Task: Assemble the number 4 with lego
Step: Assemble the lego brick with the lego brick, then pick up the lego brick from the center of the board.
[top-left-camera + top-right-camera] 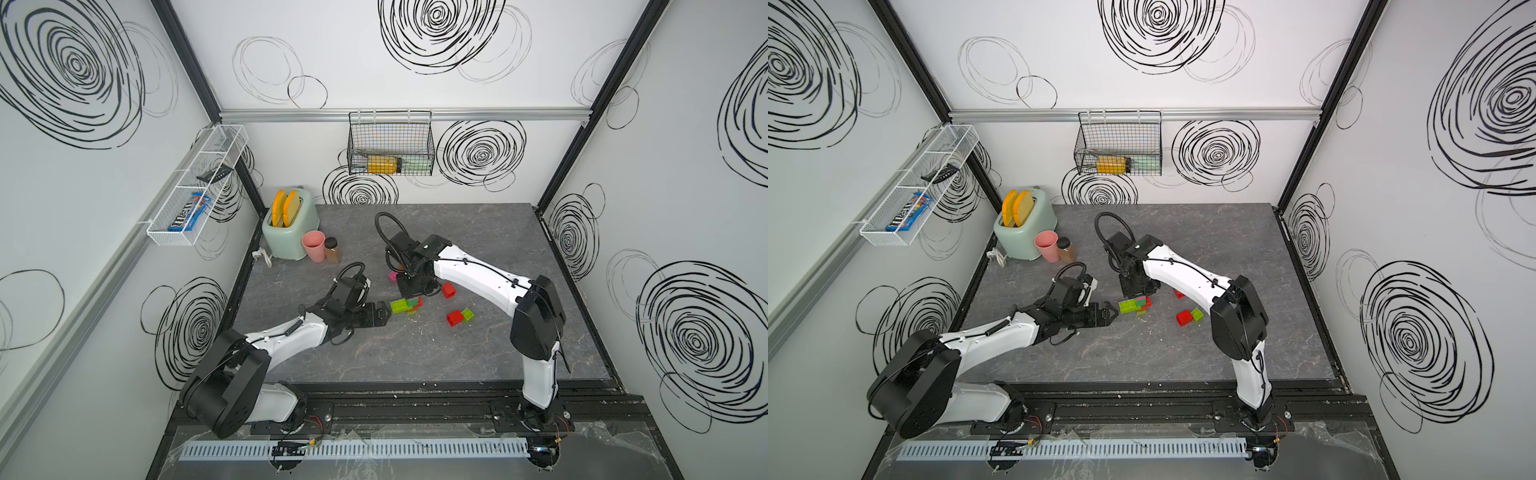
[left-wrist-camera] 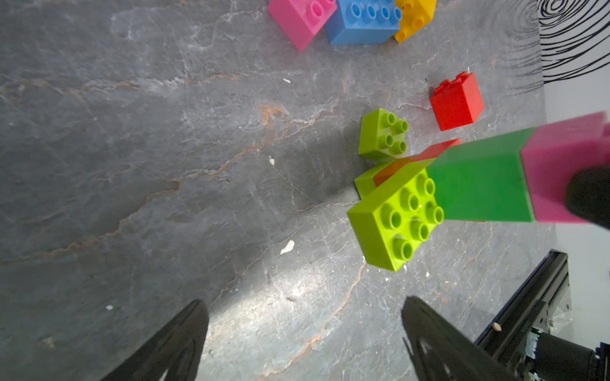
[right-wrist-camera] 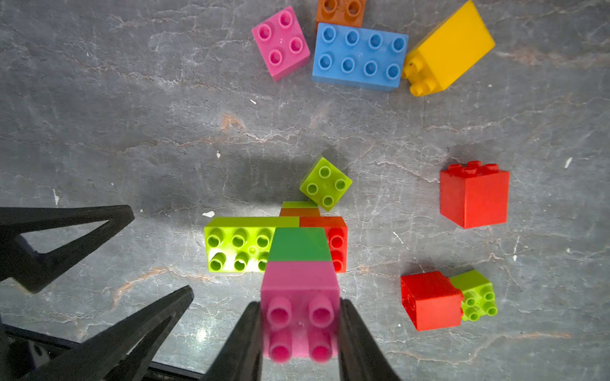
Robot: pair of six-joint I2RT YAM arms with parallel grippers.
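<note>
In both top views the lego build point(image 1: 405, 306) sits mid-surface point(image 1: 415, 361), well clear of every edge, lots of bare room near and right. Left wrist view: left fingers point(image 2: 178, 343) wide apart, empty, just left of the build. Right wrist view: right fingers point(image 3: 244, 346) clamped on the pink brick point(image 3: 300, 283) topping the build. Count there, at least: three red bricks point(image 3: 473, 194), three lime bricks point(image 3: 325, 183), two pink, one blue brick point(image 3: 359, 56), one yellow brick point(image 3: 449, 49), one orange brick point(image 3: 341, 11), one green brick point(image 3: 298, 244).
</note>
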